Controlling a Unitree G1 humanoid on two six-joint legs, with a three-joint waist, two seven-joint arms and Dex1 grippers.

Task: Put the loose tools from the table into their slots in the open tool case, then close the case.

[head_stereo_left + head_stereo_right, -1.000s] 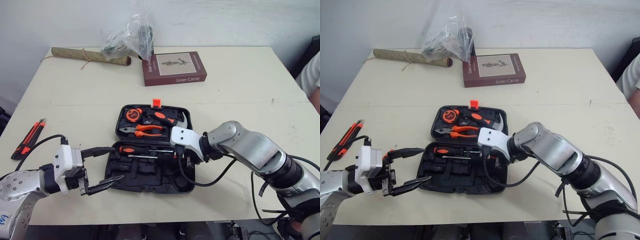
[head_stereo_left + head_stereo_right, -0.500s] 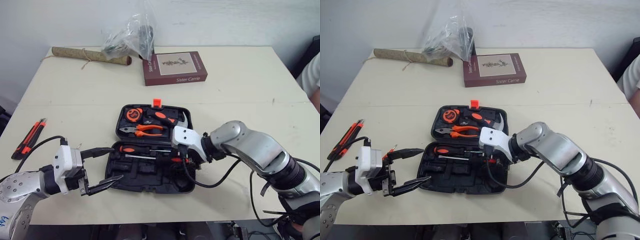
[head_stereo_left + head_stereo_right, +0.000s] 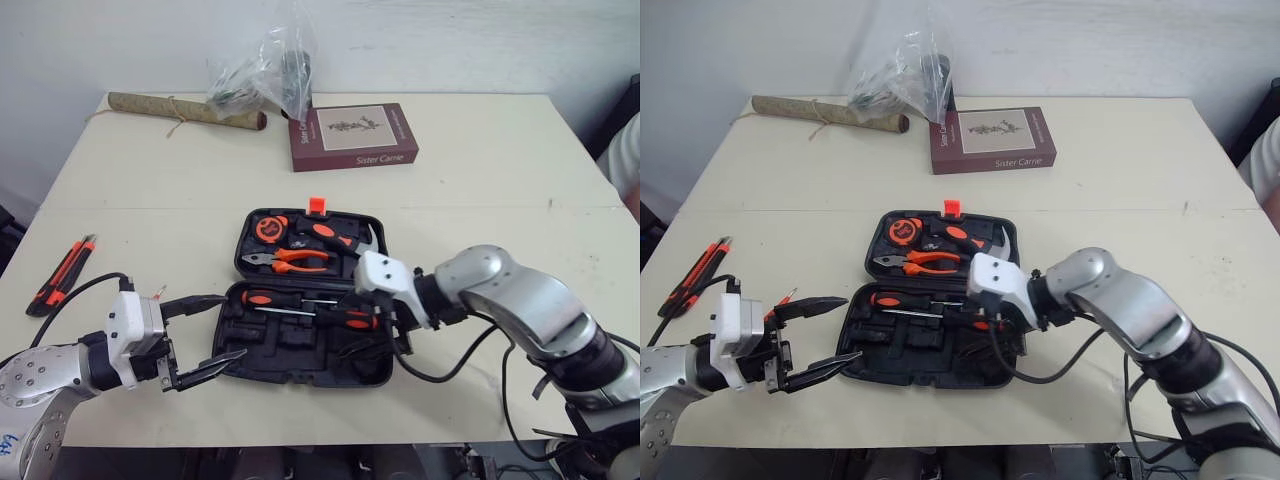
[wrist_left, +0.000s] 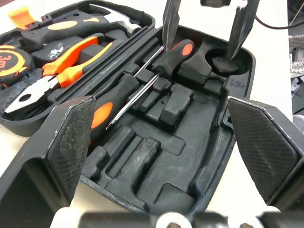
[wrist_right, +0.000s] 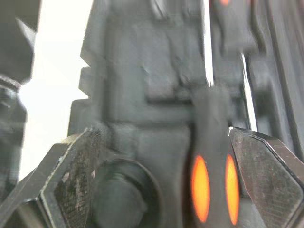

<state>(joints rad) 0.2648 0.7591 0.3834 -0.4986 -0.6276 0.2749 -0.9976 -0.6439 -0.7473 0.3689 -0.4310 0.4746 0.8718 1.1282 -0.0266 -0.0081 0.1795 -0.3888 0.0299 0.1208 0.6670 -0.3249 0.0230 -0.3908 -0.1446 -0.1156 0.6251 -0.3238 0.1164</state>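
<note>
The cream worktop [image 3: 480,170] carries an open black plastic tool case [image 3: 300,355]. The left gripper [image 3: 235,328], fingers wide, is nearer the loose orange-and-black utility knife [image 3: 62,272], which lies to its left, long axis pointing away from the robot. The right gripper [image 5: 161,142], fingers wide, straddles a slotted black-and-orange screwdriver [image 3: 350,316].

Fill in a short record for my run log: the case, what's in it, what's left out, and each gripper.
Case: tool case open flat on the table
Far half: tape measure, pliers, hammer
Near half: two screwdrivers; other slots empty
Left out: utility knife near the table's left edge
Left gripper: jaws apart, holding nothing, at the case's near left corner
Right gripper: jaws apart, low over the right-hand screwdriver handle
Far side: book, plastic bag, tied roll
</note>
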